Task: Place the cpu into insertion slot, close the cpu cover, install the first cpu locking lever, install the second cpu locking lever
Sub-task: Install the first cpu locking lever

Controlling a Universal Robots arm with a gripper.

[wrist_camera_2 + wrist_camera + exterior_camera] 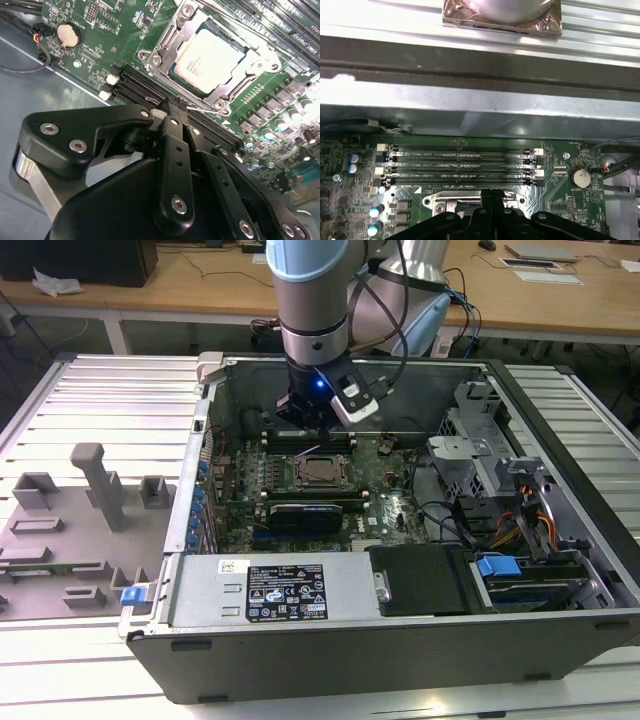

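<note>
Cpu [210, 60] seated under lowered cpu cover [167, 37]. Gripper [172, 109] positioned just beside cover edge w/ jaws clenched tip-to-tip.

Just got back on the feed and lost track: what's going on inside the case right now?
The robot arm reaches down into the open computer case. Its gripper, fingers shut, sits low over the motherboard, right beside the insertion slot. The cpu already lies in the slot, and the cpu cover is down around it, framing its metal top. Whether the locking levers are latched is hard to tell.
</note>
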